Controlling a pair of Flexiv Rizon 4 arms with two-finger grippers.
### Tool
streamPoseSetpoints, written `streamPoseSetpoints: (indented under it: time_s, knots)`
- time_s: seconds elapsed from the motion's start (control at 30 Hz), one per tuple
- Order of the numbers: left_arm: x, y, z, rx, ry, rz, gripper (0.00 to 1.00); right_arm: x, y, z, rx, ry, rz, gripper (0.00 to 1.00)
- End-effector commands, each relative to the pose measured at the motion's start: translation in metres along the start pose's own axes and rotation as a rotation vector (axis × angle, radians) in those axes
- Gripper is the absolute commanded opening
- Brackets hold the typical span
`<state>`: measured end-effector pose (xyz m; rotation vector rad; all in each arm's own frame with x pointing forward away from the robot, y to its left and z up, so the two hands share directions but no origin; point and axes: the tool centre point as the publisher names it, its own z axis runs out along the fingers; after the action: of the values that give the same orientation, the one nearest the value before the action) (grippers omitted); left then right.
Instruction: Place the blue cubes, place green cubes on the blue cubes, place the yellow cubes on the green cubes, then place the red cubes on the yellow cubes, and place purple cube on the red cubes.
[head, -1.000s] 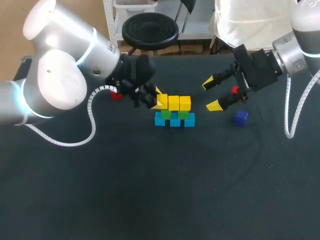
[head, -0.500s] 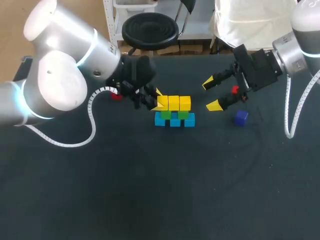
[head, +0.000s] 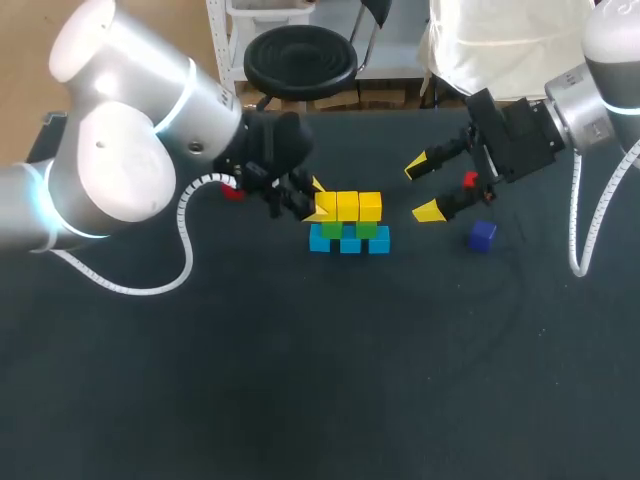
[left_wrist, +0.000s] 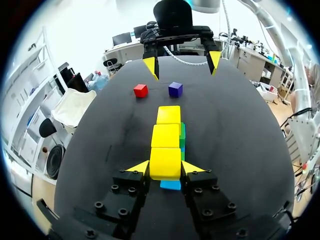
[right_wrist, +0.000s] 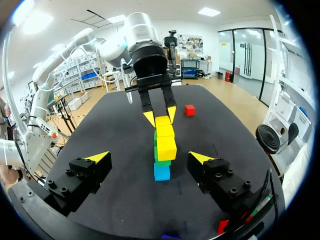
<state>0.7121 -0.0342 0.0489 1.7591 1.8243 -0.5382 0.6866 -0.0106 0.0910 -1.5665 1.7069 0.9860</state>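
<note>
on the dark counter (head: 300, 380) my left jaws (head: 312, 199) were apart, straddling the end yellow cube (head: 325, 205) at the 9 o'clock end of the stack (head: 349, 240), blue under green under yellow. my right jaws (head: 422, 189) gaped wide at its 3 o'clock, right beside one red cube (head: 470, 180). the other red cube (head: 232, 192) lay at 9 o'clock, nearer my left arm. the purple cube (head: 482, 235) sat by the right jaws.
</note>
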Motion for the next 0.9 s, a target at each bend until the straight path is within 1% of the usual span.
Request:
streamPoseSetpoints:
  time_s: [0.03,0.1,0.13,0.17,0.23,0.27,0.33,0.4,0.47,0.5,0.57,0.67,0.83,0.9]
  knots:
    - [0.000,0.002,0.001,-0.003,0.002,-0.009,0.41,0.000,0.001,0.000,0.001,0.000,0.000,1.00]
    - [0.000,0.002,0.000,-0.006,0.004,-0.012,0.50,0.000,0.001,0.000,0.001,0.000,0.000,1.00]
    - [0.000,0.002,0.000,-0.007,0.004,-0.014,0.58,0.000,0.001,0.000,0.001,0.000,0.000,1.00]
    - [0.000,0.002,0.000,-0.008,0.004,-0.016,0.68,0.000,0.001,0.000,0.001,0.000,0.000,1.00]
    - [0.000,0.002,0.000,-0.009,0.003,-0.018,0.82,0.000,0.001,0.000,0.001,0.000,0.000,1.00]
    - [0.000,0.002,0.000,-0.009,0.003,-0.018,0.83,0.000,0.001,0.000,0.001,0.000,0.000,1.00]
    - [0.000,0.002,0.000,-0.009,0.002,-0.018,0.83,0.000,0.001,0.000,0.001,0.000,0.000,1.00]
    - [-0.001,0.002,-0.001,-0.009,-0.001,-0.018,0.87,0.000,0.001,0.000,0.001,0.000,0.000,1.00]
    - [-0.002,0.002,-0.003,-0.012,-0.015,-0.019,0.93,0.000,0.001,0.000,0.001,0.000,0.000,1.00]
    - [-0.003,0.002,-0.004,-0.013,-0.019,-0.021,1.00,0.000,0.001,0.000,0.001,0.000,0.000,1.00]
    - [-0.003,0.003,-0.006,-0.014,-0.030,-0.032,1.00,0.000,0.001,0.000,0.001,0.000,0.000,1.00]
    - [-0.005,0.004,-0.013,-0.007,-0.074,-0.050,1.00,0.000,0.001,0.000,0.001,0.000,0.000,1.00]
    - [-0.006,0.008,-0.024,0.005,-0.106,-0.063,1.00,0.000,0.001,0.000,0.001,0.000,0.000,1.00]
    - [-0.005,0.011,-0.031,0.019,-0.147,-0.069,1.00,0.000,0.001,0.000,0.001,0.000,0.000,1.00]
